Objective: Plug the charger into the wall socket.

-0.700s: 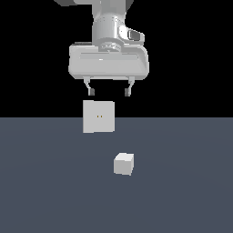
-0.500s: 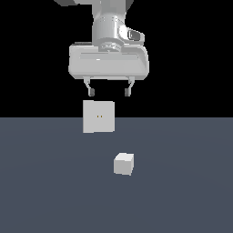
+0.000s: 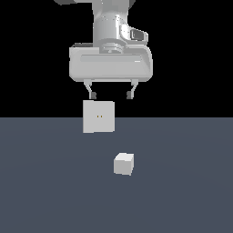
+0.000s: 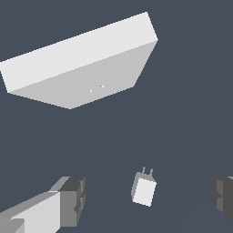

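Note:
The charger [image 3: 124, 164] is a small off-white cube resting on the grey floor, nearer the camera than the wall socket [image 3: 98, 116]. In the wrist view the charger [image 4: 144, 189] shows two short prongs that point toward the wall socket [image 4: 86, 61], a white upright plate with two tiny orange holes. My gripper [image 3: 111, 95] hangs high above both, open, with nothing between its fingers. The charger lies between the two fingertips [image 4: 73, 200] in the wrist view, far below them.
A flat dark grey floor [image 3: 45, 191] extends all around the two objects. Beyond it the background is black.

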`<state>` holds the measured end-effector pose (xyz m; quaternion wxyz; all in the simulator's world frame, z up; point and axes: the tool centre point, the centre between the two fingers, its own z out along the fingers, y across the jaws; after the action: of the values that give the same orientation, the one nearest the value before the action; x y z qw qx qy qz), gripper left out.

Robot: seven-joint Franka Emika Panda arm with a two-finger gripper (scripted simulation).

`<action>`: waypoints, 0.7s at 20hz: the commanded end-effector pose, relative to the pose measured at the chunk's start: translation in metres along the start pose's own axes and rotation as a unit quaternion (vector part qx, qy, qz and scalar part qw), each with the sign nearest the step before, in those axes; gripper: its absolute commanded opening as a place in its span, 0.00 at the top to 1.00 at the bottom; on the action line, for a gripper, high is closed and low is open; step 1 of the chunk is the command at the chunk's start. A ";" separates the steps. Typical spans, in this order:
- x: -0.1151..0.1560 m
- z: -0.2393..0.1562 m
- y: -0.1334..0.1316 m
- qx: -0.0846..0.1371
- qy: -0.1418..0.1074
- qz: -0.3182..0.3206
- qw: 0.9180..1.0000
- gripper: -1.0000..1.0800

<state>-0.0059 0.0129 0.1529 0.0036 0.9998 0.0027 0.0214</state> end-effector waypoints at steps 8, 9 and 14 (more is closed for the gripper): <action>-0.027 0.024 0.011 -0.005 0.037 0.042 0.998 0.04; -0.030 0.028 0.012 -0.006 0.042 0.048 0.998 0.04; -0.045 0.044 0.017 -0.009 0.065 0.074 0.995 0.04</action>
<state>-0.0446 -0.0031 0.1123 0.0102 0.9948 -0.0633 0.0793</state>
